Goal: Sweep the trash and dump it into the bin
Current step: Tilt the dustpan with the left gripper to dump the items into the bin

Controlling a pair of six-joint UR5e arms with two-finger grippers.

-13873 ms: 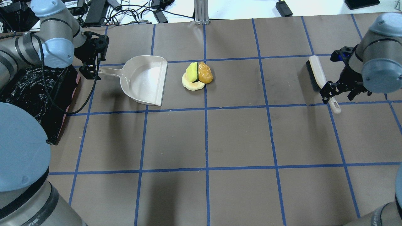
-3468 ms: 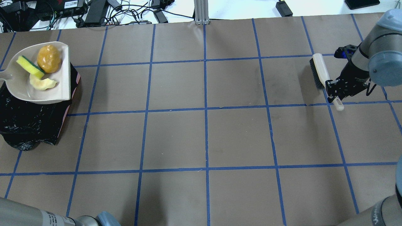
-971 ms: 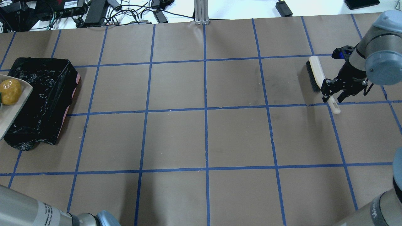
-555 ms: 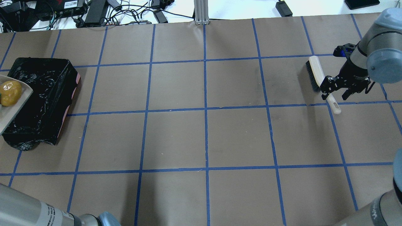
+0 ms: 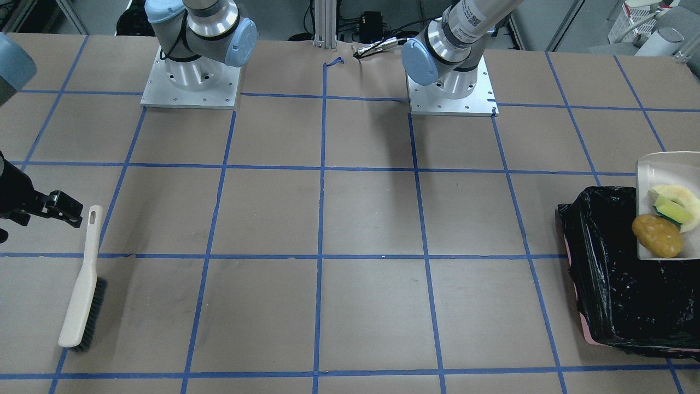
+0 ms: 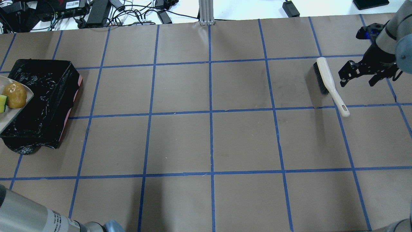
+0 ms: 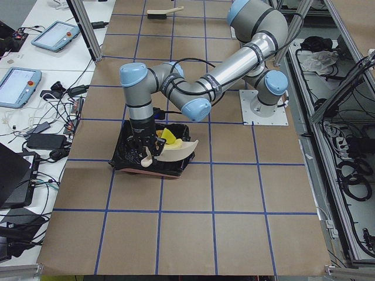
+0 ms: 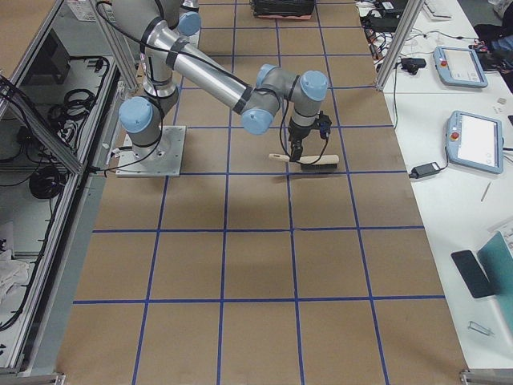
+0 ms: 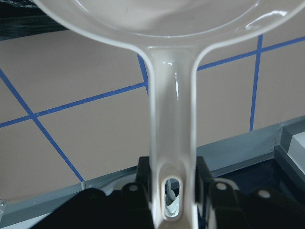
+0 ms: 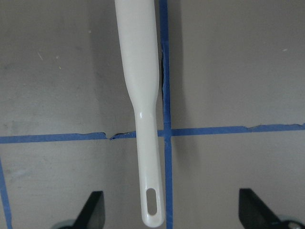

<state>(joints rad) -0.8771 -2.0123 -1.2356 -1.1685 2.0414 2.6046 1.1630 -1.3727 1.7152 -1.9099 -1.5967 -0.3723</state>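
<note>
The left gripper (image 9: 172,177) was clamped on the handle of the dustpan (image 5: 663,166), and the handle ran straight away from its fingers toward the pan; the pan hung in the air above the outer side of the bin (image 5: 612,298), overlapping the black liner. All the trash rode in the pan, none yet in the bin: 1 potato lump (image 5: 658,236), 1 sponge block (image 5: 674,210) and 1 peel piece (image 5: 671,192), so 3 items. The potato lay nearest the pan's corner over the bag, and the sponge and peel sat behind it. The dump probably turned on that relation: the bag's opening lay below and just beyond the pan's edge, so the load would most likely drop inside if the pan tipped toward that edge. The left arm was the one at the bin; the right arm was well apart, at the table's other end.

The right gripper (image 10: 174,211) hovered with its fingers spread wide, gripping nothing. The 1 brush (image 6: 324,74) lay flat on the table (image 6: 212,141), its handle end between and below the open fingers and its long axis pointing away from them. There was 1 dustpan, 1 bin and 1 brush.
</note>
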